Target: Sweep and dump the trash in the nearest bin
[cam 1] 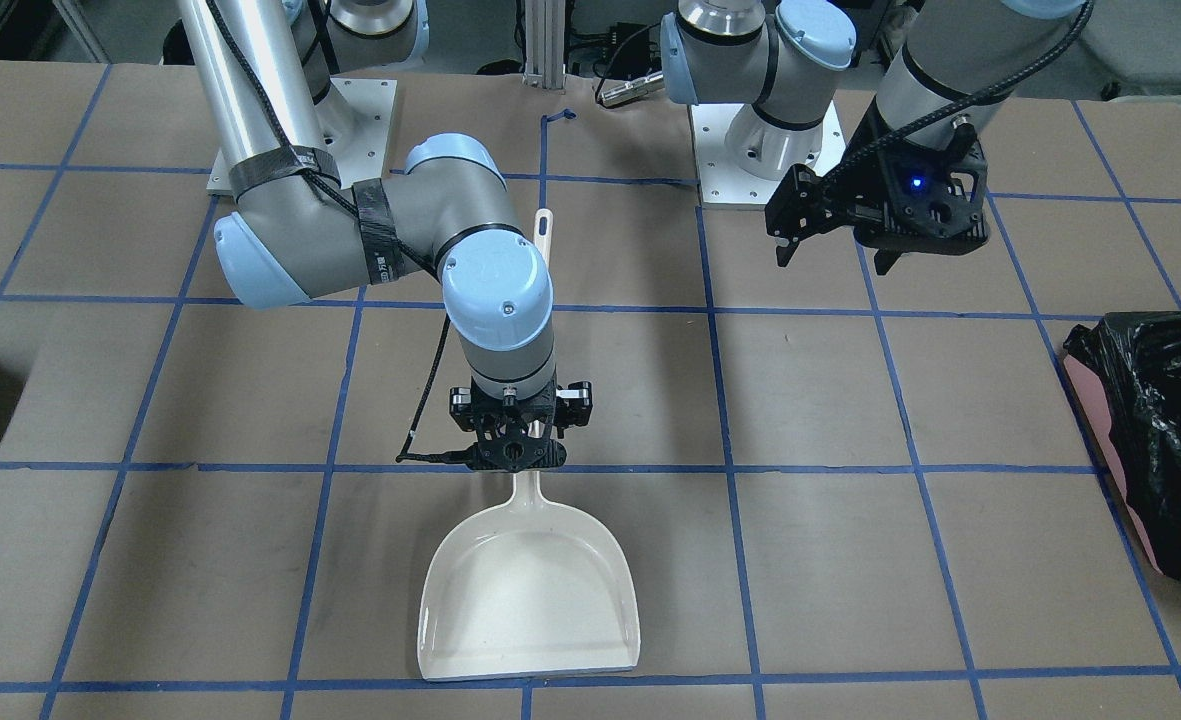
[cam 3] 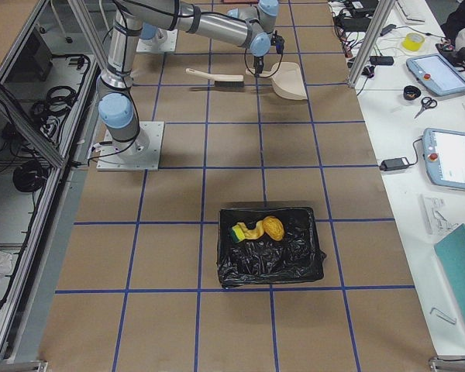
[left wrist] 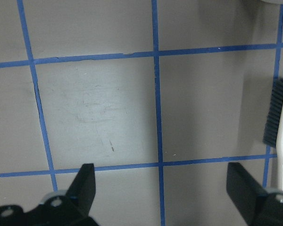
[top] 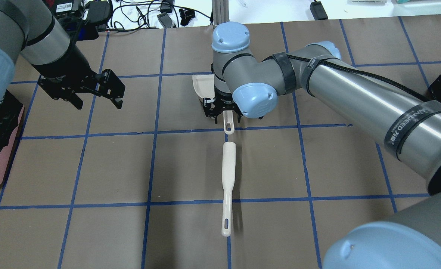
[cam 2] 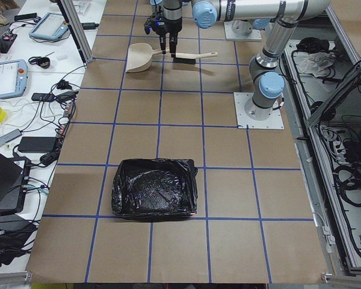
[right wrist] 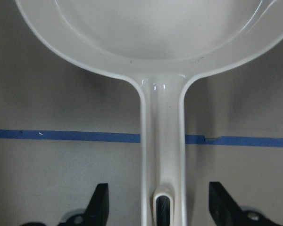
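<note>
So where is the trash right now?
In the right side view, the trash lies inside the black-lined bin near the table's end on the robot's right, well away from the dustpan and brush.

— We see silver tubes, grey joints and pale-blue caps on our right arm (top: 354, 93), don't we?
— We do, with black tape bands (top: 284, 73) and a black cable (top: 373, 79) along it. Our left hand (top: 98, 101) is black lattice, with a blue light (cam 1: 915, 183) glowing.
</note>
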### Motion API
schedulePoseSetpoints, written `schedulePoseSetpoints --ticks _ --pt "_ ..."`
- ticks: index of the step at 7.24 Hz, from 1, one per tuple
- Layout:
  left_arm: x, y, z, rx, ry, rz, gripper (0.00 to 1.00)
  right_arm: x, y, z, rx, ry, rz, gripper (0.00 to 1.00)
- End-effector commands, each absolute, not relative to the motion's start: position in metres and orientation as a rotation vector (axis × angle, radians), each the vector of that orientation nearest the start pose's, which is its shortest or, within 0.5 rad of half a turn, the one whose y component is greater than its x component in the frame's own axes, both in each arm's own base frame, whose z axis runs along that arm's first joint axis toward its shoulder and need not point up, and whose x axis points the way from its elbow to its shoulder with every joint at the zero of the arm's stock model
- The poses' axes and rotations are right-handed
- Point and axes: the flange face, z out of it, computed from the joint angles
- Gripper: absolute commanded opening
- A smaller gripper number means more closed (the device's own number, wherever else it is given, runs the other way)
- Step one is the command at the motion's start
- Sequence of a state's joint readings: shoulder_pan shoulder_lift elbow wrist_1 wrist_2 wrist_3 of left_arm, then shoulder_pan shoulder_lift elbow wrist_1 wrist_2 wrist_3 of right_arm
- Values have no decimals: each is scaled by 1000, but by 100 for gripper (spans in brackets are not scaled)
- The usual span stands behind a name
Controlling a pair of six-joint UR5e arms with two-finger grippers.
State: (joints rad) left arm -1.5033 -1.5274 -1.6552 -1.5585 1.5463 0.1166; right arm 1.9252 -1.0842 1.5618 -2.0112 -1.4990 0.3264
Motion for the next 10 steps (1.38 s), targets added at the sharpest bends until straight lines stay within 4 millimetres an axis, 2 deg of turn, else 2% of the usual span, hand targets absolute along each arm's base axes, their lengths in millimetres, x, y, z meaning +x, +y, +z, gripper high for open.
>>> schedulePoseSetpoints --ticks 1,3,5,8,9,10 --pt "-104 -478 468 75 3168 42 100 356 -560 261 -59 3070 16 100" --pt "-105 -478 470 80 3164 36 100 348 -568 278 -42 3060 -32 100" --pt "-105 -478 474 73 3165 23 100 333 -554 332 -78 3054 -70 100" --pt "-109 -477 470 85 3199 33 100 247 -554 387 -95 3097 -26 100" --pt "-107 -477 471 82 3196 26 100 226 -546 410 -72 3145 -59 100" --pt "-107 -477 471 82 3191 27 100 216 -535 422 -140 3166 -22 100"
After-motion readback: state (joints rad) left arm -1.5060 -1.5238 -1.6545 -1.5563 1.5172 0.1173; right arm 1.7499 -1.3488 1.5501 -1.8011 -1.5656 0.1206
